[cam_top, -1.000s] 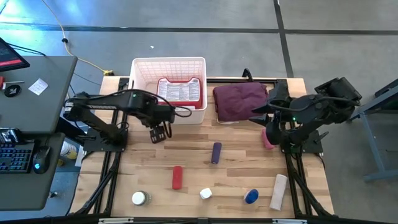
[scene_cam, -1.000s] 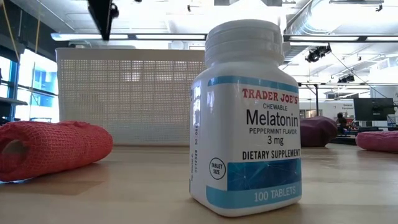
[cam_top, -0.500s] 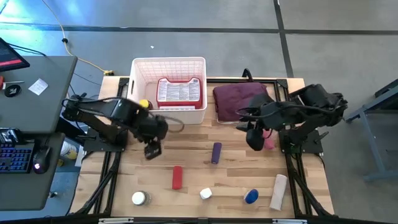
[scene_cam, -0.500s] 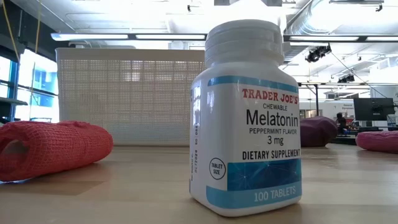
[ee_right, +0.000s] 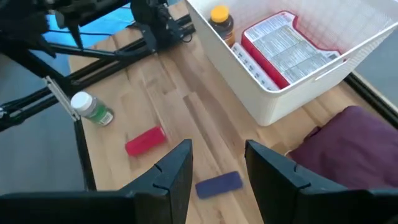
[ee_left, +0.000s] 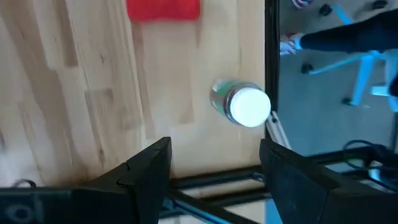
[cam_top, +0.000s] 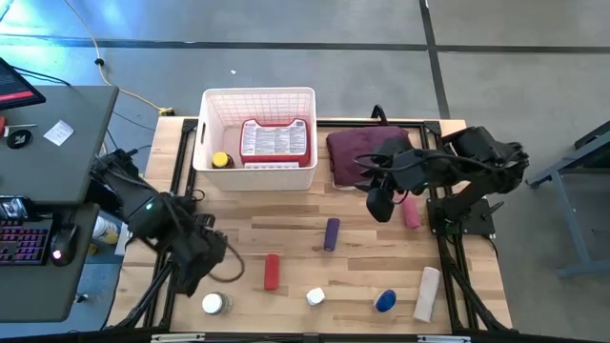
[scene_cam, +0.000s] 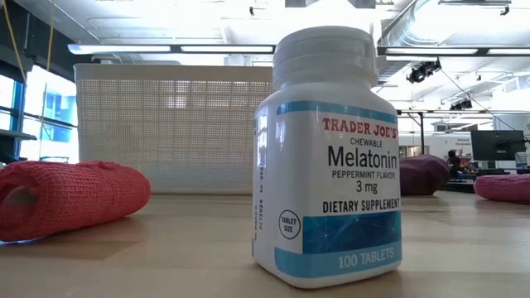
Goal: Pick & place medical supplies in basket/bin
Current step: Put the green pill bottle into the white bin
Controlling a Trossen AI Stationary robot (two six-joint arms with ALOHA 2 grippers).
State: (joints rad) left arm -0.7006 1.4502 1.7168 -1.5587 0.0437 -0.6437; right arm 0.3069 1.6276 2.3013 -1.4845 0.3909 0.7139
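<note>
The white lattice basket point(cam_top: 203, 133) at the table's far side holds the flat red first-aid case point(cam_top: 276, 140) and a yellow-capped bottle point(cam_top: 221, 160). On the table lie a purple cylinder point(cam_top: 331, 233), a red cylinder point(cam_top: 272, 271), a pink cylinder point(cam_top: 411, 212), a white cylinder point(cam_top: 428, 292), a blue item point(cam_top: 385, 301), a small white bottle point(cam_top: 315, 296) and a white-capped bottle point(cam_top: 213, 303). My left gripper point(cam_top: 201, 272) is open and empty above the near left corner, just short of the white-capped bottle point(ee_left: 242, 104). My right gripper point(cam_top: 379, 204) is open and empty, up over the table between the purple and pink cylinders.
A maroon cloth bundle point(cam_top: 367, 152) lies right of the basket. In the low view the white melatonin bottle point(scene_cam: 327, 157) stands upright close to the camera, with the red cylinder point(scene_cam: 66, 199) to one side and the basket's wall point(scene_cam: 174, 128) behind.
My left gripper has drawn back from in front of the basket toward the table's near left corner, beside the white-capped bottle. The yellow-capped bottle now shows in the basket. My right gripper has gone from the pink cylinder a little toward the table's left.
</note>
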